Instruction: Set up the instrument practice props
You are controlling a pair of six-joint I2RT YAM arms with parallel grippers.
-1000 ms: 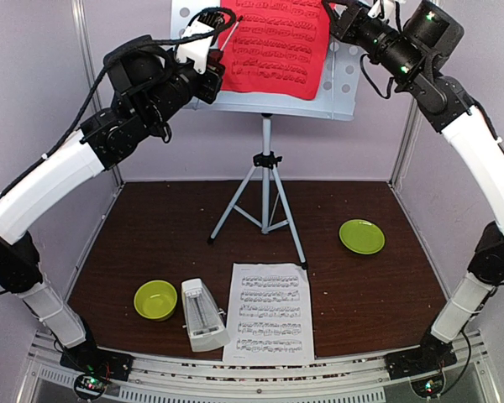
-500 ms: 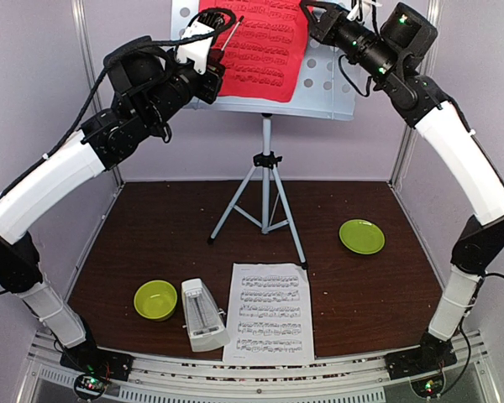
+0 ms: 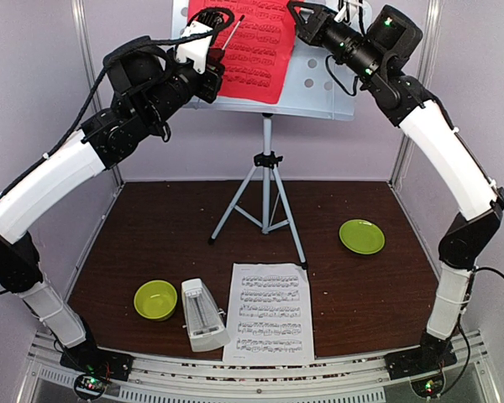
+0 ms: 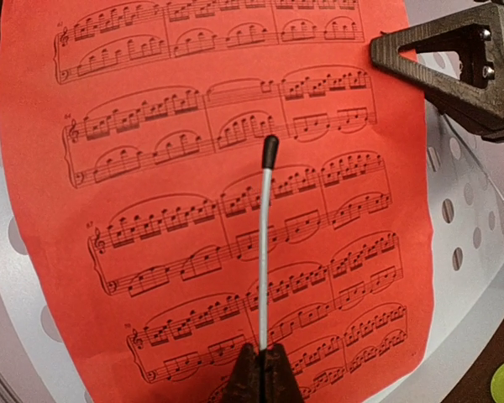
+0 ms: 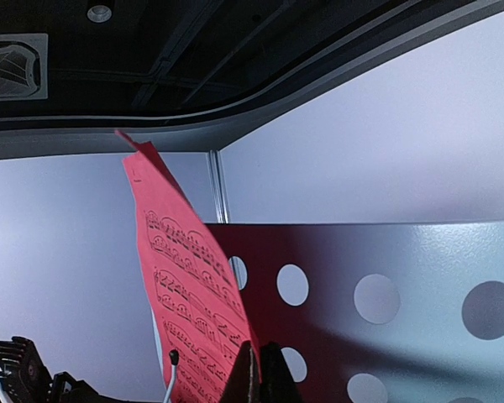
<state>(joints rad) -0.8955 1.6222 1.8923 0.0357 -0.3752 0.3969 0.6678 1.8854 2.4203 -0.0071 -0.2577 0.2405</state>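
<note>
Two arms are up high at the music stand point(image 3: 340, 88), each arched over the table point(image 3: 151, 235) and reaching toward the stand's perforated panel from its own side. The left arm climbs from its base with a bent elbow. The left gripper point(image 3: 219, 63) sits at the panel's left edge, jaws pressed together on a thin white baton point(image 4: 264, 252) with a black tip. In the left wrist view that baton slants up across the printed staves of the red sheet point(image 3: 252, 42). The right arm rises tall, folds at the elbow and reaches across the panel's right side. The right gripper point(image 3: 296, 12) is at the sheet's upper right edge, clamped on the paper. Its own camera shows the red page edge-on, running straight down into the pinched fingertips point(image 5: 275, 384) and standing a little off the panel's holes. The sheet covers the panel's left half, between the two claws. Down below, the white sheet point(image 3: 269, 312) lies flat just in front of the tripod point(image 3: 266, 193). The small metronome point(image 3: 203, 315) is just beside its left edge. Both lie well apart from either claw.
</note>
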